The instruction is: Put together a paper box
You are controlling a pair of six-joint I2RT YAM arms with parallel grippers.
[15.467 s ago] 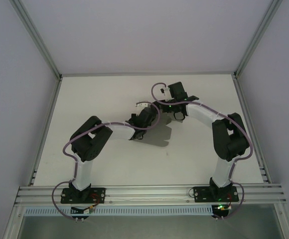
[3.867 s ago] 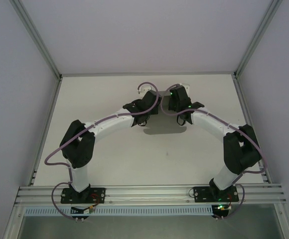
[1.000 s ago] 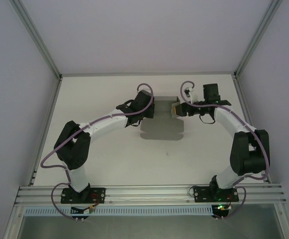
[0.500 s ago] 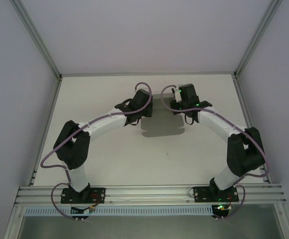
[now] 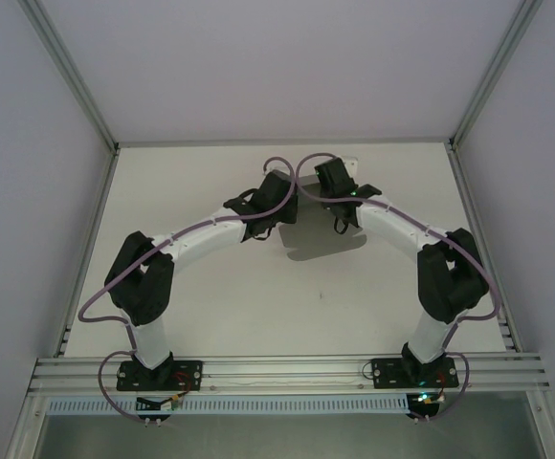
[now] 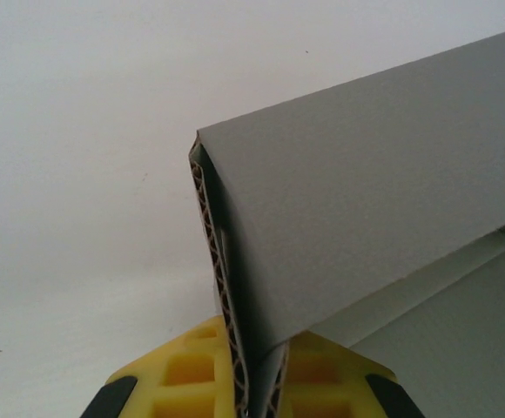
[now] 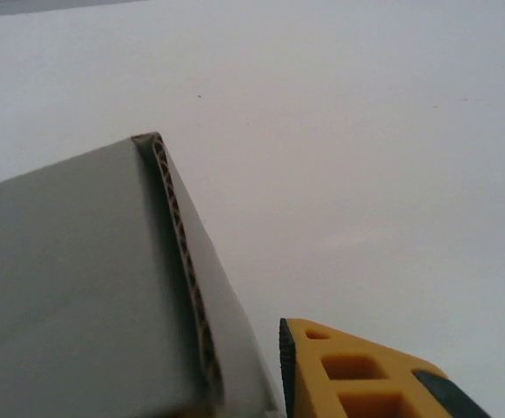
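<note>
Cardboard paper box [image 6: 366, 200] near the table's [image 5: 210, 316] far edge, fold pinched by the left gripper [image 6: 252, 387]; right gripper's [image 5: 327, 182] state cannot be told.

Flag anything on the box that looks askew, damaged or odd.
Nothing looks torn or crushed. The paper box is only part folded: two corrugated panels meet in a sharp wedge, pinched between the left fingers. One right finger sits beside a panel edge; contact unclear.
</note>
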